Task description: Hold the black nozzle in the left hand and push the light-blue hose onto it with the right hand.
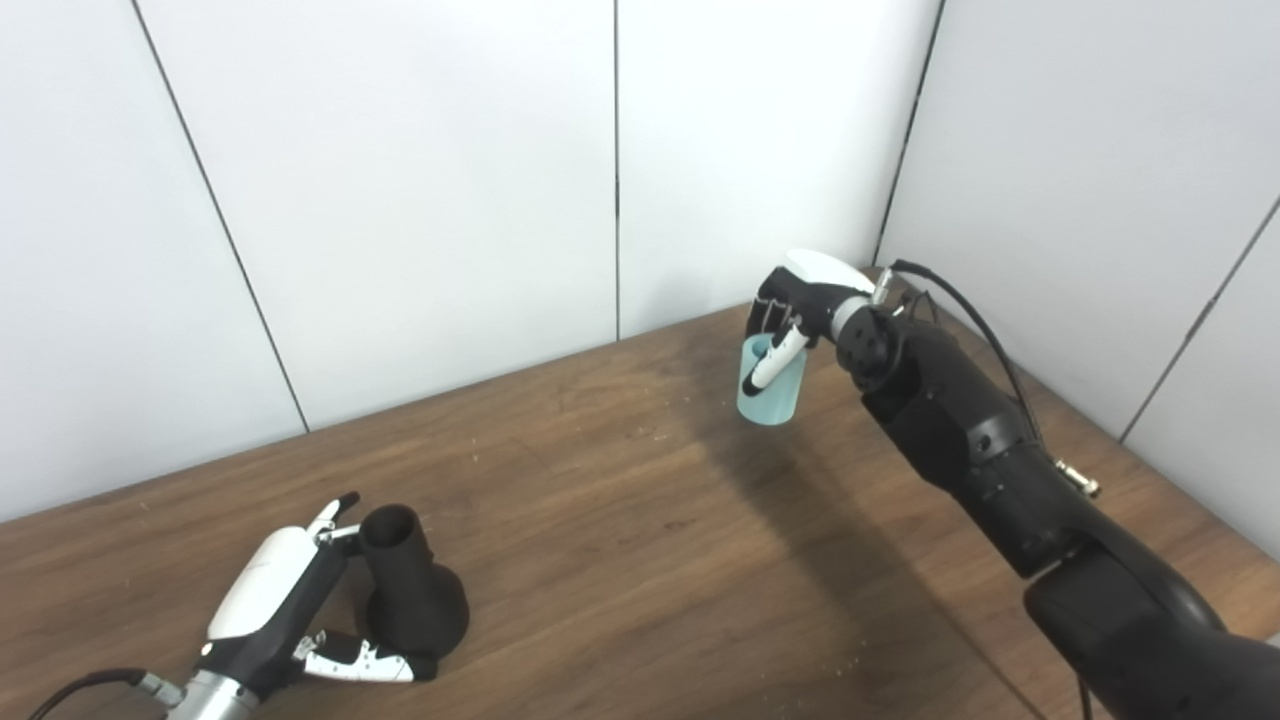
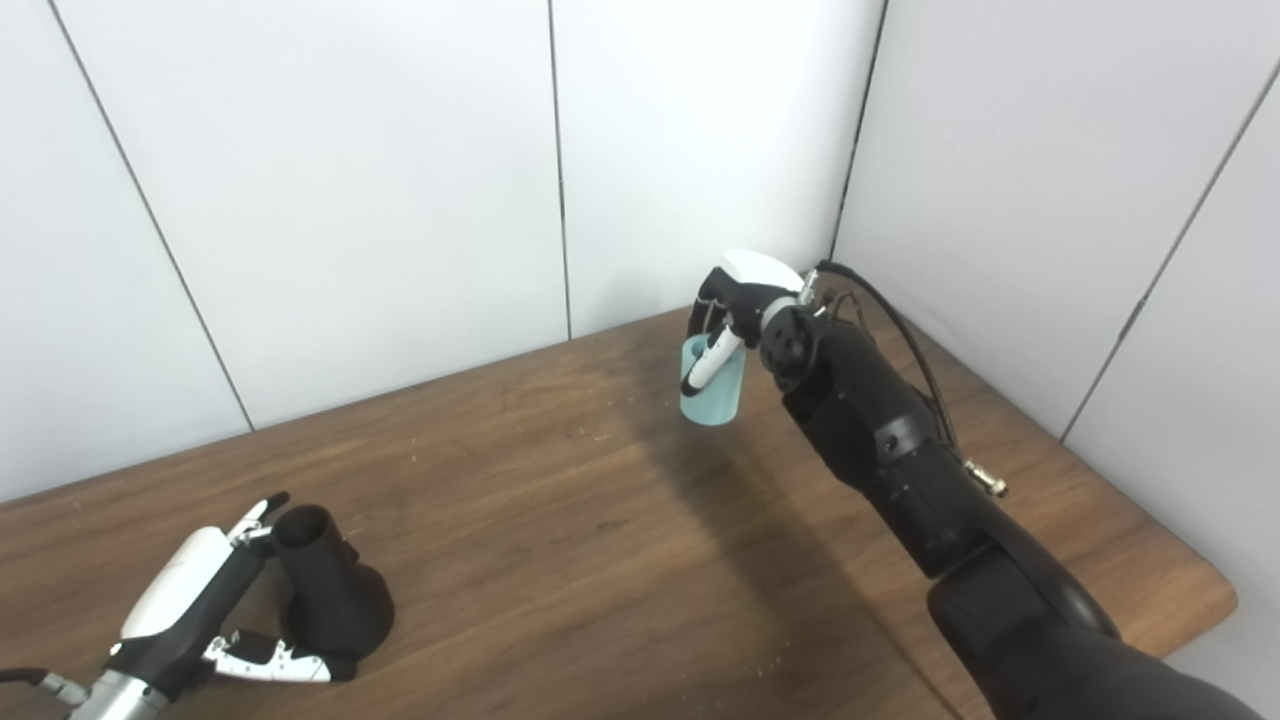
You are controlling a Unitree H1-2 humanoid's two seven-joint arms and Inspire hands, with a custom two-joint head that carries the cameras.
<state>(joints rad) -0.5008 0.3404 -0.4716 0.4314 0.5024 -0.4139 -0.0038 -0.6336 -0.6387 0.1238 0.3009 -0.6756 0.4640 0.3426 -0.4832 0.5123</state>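
left eye view: wooden bench [image 1: 620, 560]
left hand [image 1: 290, 600]: lower left, fingers cupped round the black nozzle [image 1: 410, 590]
right hand [image 1: 800, 305]: upper right, gripping the light-blue hose [image 1: 770, 385]

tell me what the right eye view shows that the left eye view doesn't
Only the right eye view shows the brown wooden table's rounded right corner. Only the left eye view shows nothing extra that I can make out. Both show the left hand around the black flared nozzle and the right hand shut on the light-blue hose piece, far apart.
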